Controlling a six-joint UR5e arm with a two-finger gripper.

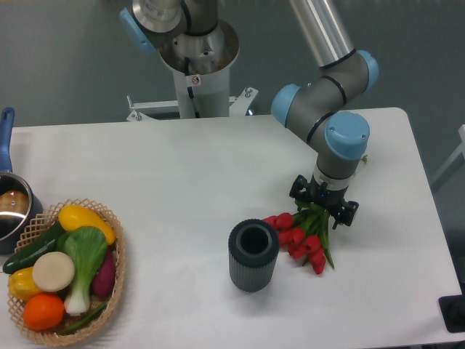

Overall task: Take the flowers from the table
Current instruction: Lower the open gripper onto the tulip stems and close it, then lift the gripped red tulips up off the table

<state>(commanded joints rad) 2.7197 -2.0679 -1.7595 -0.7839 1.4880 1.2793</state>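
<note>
The flowers, red tulips on green stems, lie on the white table right of centre, heads pointing toward the front. My gripper hangs directly over the leafy middle of the stems, with a finger on each side of them, open. The far ends of the stems show just past the arm's wrist. I cannot tell whether the fingers touch the stems.
A dark grey ribbed cylinder vase stands upright just left of the tulip heads. A wicker basket of vegetables and fruit sits at the front left, with a blue-handled pot behind it. The robot's base is at the back.
</note>
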